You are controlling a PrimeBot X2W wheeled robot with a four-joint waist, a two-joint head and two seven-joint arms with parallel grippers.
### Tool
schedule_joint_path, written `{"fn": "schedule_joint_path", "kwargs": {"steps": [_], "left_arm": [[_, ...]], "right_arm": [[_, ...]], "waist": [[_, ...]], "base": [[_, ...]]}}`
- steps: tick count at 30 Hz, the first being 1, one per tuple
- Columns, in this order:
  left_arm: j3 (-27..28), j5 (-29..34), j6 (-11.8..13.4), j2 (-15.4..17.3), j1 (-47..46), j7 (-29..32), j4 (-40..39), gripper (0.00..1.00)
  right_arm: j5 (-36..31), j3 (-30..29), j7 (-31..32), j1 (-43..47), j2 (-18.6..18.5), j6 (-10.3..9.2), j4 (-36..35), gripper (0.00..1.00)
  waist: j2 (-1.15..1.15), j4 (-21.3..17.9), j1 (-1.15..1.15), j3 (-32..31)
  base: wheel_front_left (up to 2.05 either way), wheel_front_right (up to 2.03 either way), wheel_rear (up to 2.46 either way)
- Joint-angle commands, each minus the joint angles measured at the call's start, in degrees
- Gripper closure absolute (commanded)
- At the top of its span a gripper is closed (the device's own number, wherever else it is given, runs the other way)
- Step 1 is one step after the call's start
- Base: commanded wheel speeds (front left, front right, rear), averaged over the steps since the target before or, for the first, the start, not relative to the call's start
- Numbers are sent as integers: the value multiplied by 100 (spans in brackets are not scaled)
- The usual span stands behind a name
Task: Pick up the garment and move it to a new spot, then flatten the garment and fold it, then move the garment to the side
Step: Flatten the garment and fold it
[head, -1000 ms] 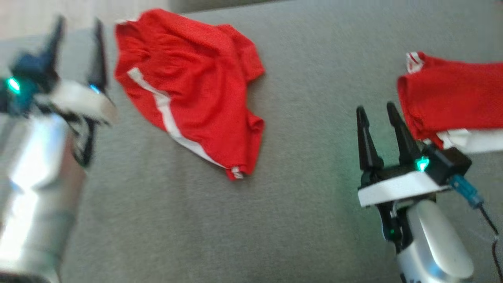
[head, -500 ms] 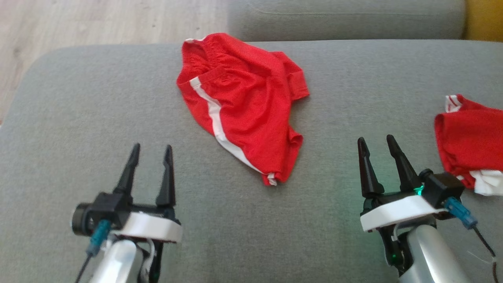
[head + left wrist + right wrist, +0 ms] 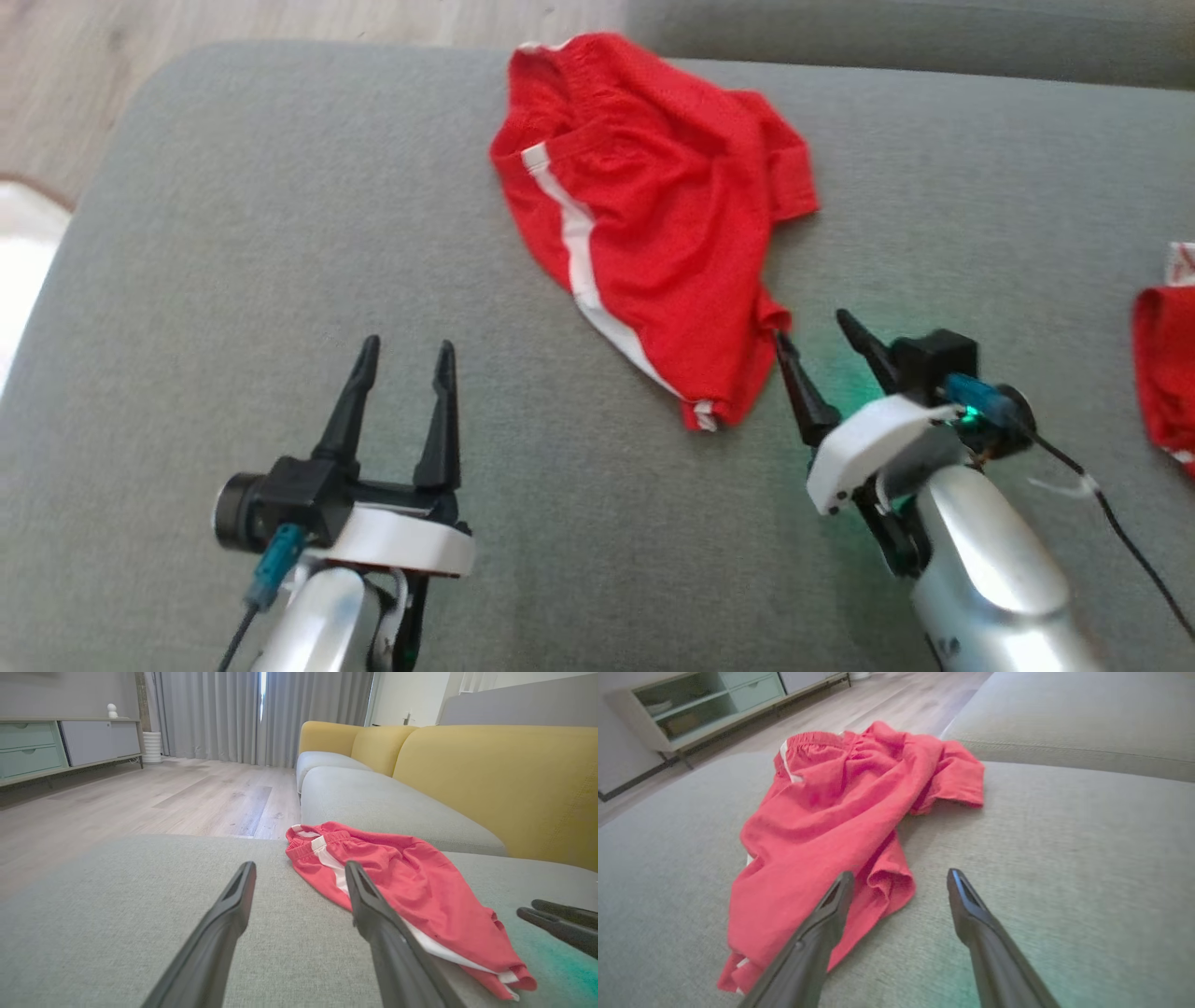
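Locating the garment [image 3: 653, 233], red shorts with a white side stripe, lying crumpled on the grey sofa cushion [image 3: 233, 233], toward the far edge and somewhat right of centre. Showing the elastic waistband at the far end and one leg hem at the near end, bunched into folds.

Finding the left pincer [image 3: 408, 345] at the lower left of the head view, over bare cushion, near the garment's left side but apart from it. Displaying the released state: both dark fingers spread wide, pointing away from the robot, grasping nothing.

Finding the right pincer [image 3: 810, 327] at the garment's near right corner, tilted toward the left. Displaying the released state here too: fingers spread, nothing between them. Finding its left-hand finger just beside the bunched hem and the other finger over bare cushion; contact with the fabric not determinable.

Registering a second red garment [image 3: 1162, 364] at the right edge of the head view, on the same cushion, well apart from the first.

Registering, in the left wrist view, yellow backrests [image 3: 490, 774], a wooden floor [image 3: 163, 798], grey curtains [image 3: 210, 714] and a low cabinet [image 3: 46, 746] beyond the cushion.
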Motion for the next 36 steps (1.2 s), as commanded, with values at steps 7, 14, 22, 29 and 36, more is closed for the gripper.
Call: {"fn": "schedule_joint_path", "kwargs": {"steps": [7, 14, 22, 29, 36], "left_arm": [[280, 151, -153, -123, -360, -54, -26, 0], [384, 236, -231, -227, -394, -54, 30, 0], [473, 317, -303, -310, -431, -54, 101, 0], [485, 372, -373, -368, -452, -54, 142, 0], [423, 377, -408, -406, -479, -54, 150, 0]], "right_arm": [[-267, 286, 97, -731, -150, -4, 804, 0], [-375, 172, -171, -1102, -145, -4, 1487, 100], [-235, 159, -566, -1414, -201, -4, 1936, 100], [-172, 63, -570, -1787, -795, -4, 2248, 100], [-210, 35, -339, -2218, -1482, -4, 2635, 100]], "waist": [[0, 371, -1, 237], [0, 455, -1, 337], [0, 377, -1, 318], [0, 375, -1, 239], [0, 476, -1, 299]], "base": [[0, 0, 0], [0, 0, 0], [0, 0, 0], [0, 0, 0], [0, 0, 0]]}}
